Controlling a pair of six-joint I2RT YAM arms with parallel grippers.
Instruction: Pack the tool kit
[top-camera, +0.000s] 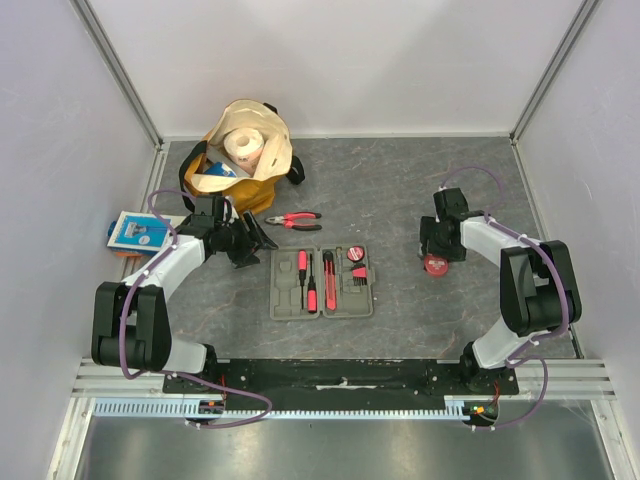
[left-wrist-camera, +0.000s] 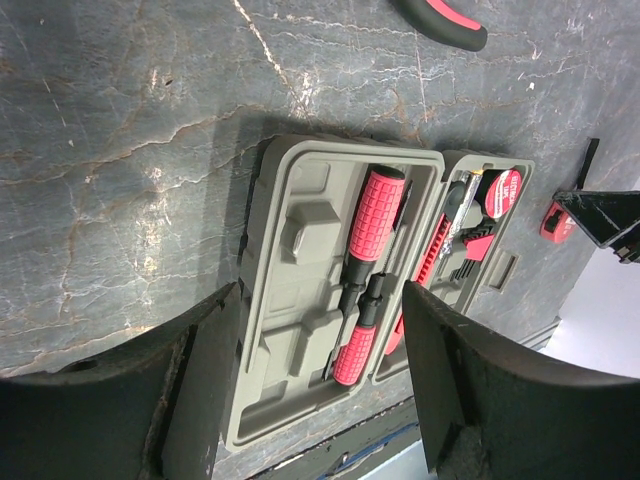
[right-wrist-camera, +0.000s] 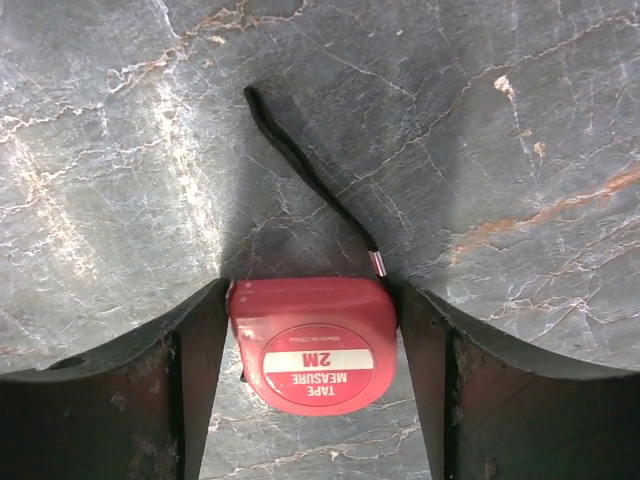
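The grey tool kit case (top-camera: 285, 302) lies open at the table's middle, with red-and-black screwdrivers (top-camera: 305, 280) and other small tools in its slots. Red-handled pliers (top-camera: 294, 220) lie loose behind it. My left gripper (top-camera: 255, 240) hovers open by the case's left end; in the left wrist view the case (left-wrist-camera: 300, 230) and its screwdrivers (left-wrist-camera: 375, 215) show between the spread fingers (left-wrist-camera: 215, 360). On the right, a red tape measure (right-wrist-camera: 312, 345) marked 2M rests on the table. My right gripper (right-wrist-camera: 312, 300) has a finger against each side of it, its black strap (right-wrist-camera: 300, 170) trailing away.
A tan-and-yellow bag (top-camera: 245, 150) with a paper roll stands at the back left. A blue-and-white flat packet (top-camera: 140, 232) lies at the left edge. White walls close in the table on three sides.
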